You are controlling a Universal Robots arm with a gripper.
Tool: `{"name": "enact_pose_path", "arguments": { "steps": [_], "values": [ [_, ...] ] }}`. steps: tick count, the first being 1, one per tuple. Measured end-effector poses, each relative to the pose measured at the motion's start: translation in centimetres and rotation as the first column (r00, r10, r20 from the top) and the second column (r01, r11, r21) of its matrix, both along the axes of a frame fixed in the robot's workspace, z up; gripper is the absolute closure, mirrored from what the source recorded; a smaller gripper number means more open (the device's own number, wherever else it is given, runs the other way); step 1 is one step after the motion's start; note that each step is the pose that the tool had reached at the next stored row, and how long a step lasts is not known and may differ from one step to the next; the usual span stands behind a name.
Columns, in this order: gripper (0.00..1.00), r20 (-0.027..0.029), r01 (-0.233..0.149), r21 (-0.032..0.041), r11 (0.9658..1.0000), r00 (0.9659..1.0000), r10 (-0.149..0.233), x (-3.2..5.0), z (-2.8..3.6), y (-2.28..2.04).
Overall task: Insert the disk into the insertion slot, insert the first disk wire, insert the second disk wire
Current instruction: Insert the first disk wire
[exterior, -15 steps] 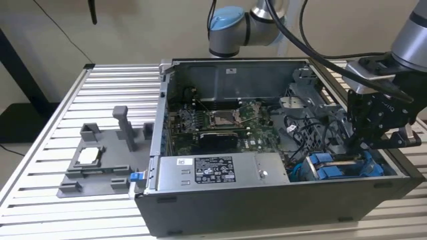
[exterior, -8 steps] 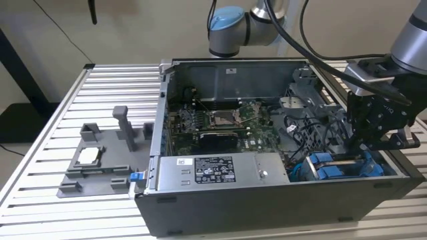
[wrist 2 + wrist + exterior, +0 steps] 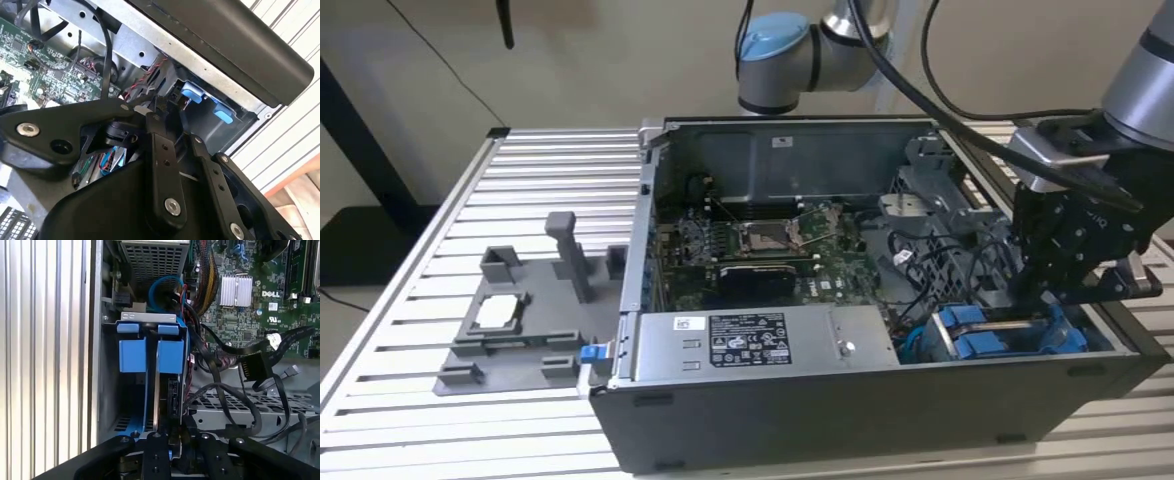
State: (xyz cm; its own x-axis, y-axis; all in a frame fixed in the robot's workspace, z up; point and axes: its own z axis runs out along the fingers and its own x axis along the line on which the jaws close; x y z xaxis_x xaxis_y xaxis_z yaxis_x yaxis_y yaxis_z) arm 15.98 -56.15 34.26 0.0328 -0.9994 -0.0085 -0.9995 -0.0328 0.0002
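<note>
- Exterior view shows the gripper reaching down into the open computer case at the corner on the exterior view's right, just above the disk. Whether it is clamped on anything or released cannot be told.
- The disk sits inside the insertion slot, standing on its thin edge, not lying flat, with its blue frame between the bay's grey metal walls.
- Its long axis runs along the bay. The blue end tabs point toward the power-supply box, and the opposite end lies under the gripper. How deep it is seated cannot be told.
- Jamming is one likely risk. If the frame is slightly tilted on its guides, a further push could wedge it or bend a tab.
- Snagging is another. In the first wrist view a cable bundle runs just beside the bay, and a loose black plug hangs near it. Any sideways move of the arm could catch these and drag them across the motherboard.
- The bay is narrow, so the gripper could scrape its wall.
</note>
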Motion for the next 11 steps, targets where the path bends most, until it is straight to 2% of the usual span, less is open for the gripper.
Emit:
{"name": "enact_pose_path", "arguments": {
  "steps": [5, 11],
  "values": [
    [0.73, 0.0000, 0.000, 0.0000, 1.0000, 1.0000, 0.000, 0.00, 1.29, 0.00],
    [0.73, 0.0000, 0.000, 0.0000, 1.0000, 1.0000, 0.000, 0.00, 2.42, 0.00]
  ]
}}
